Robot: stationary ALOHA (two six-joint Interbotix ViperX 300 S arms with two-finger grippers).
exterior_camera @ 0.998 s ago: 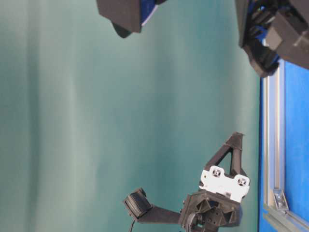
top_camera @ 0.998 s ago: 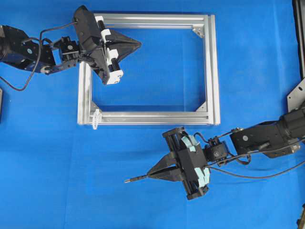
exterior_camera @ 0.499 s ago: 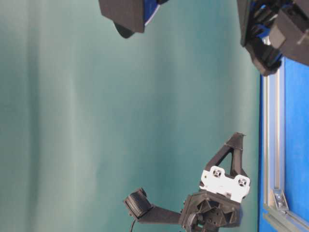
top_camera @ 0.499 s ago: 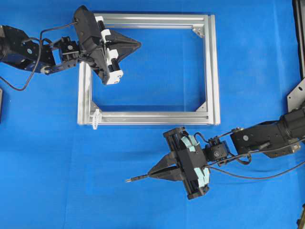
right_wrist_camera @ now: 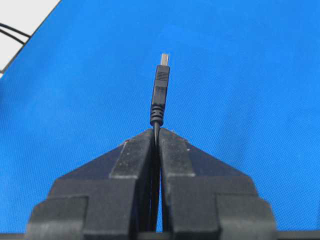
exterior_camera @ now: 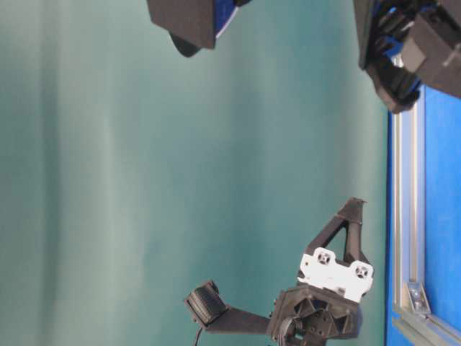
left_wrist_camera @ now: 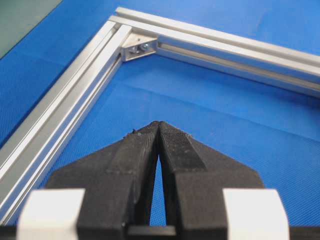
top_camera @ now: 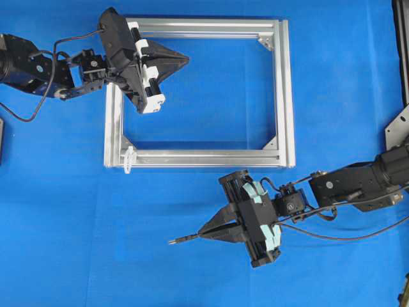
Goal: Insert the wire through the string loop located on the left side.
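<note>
A frame (top_camera: 284,96) lies flat on the cloth (top_camera: 64,224), in the upper middle of the overhead view. The string loop (top_camera: 128,158) is set at the frame's lower left corner, on the lower rail. The left gripper (top_camera: 182,60) is held over the frame's upper left corner, pointing right over the frame's inside. The right gripper (top_camera: 206,233) is placed below the frame's lower rail, close to it. The wire (top_camera: 181,240) is clamped in it, its plug pointing left, to the right of and below the loop.

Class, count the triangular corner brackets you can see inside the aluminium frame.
3. One bracket sits in the top-right corner, one in the bottom-right corner, and one in the bottom-left corner. The left gripper covers the top-left corner, so a fourth may be hidden.
</note>
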